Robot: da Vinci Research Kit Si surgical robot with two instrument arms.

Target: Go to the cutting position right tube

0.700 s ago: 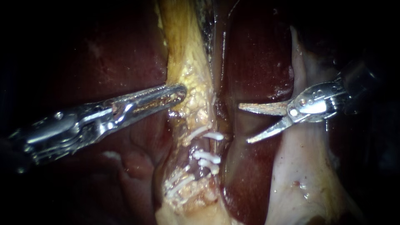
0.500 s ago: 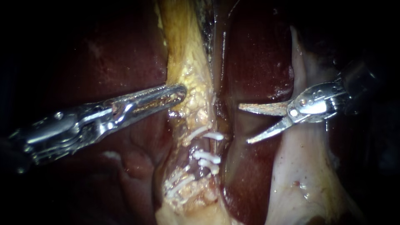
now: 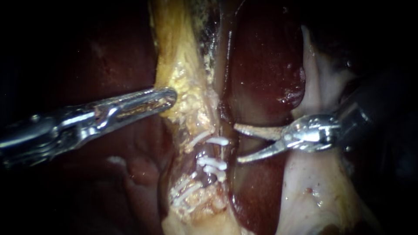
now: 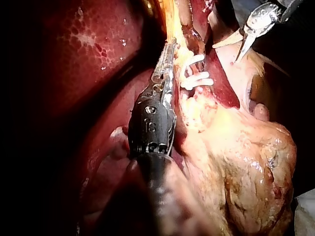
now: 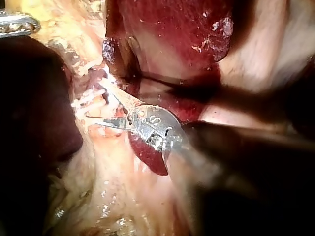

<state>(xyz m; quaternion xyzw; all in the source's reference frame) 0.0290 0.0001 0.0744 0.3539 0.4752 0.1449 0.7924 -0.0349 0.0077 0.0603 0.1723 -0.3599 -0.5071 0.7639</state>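
Blades of the slender silver right instrument point(image 3: 237, 143) are standing spread, with the thin pinkish right tube point(image 3: 221, 152), carrying white plastic clips point(image 3: 217, 141), just ahead of their tips. The long silver left instrument point(image 3: 172, 96) is pinching yellow fatty tissue point(image 3: 191, 111).

clips point(image 3: 216, 141) close ahead, liver point(image 3: 265, 65) lobe alongside

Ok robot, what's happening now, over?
Left instrument jaws shut on yellow tissue. Right instrument blades open, tips just short of the clipped tube. Nothing in the way.
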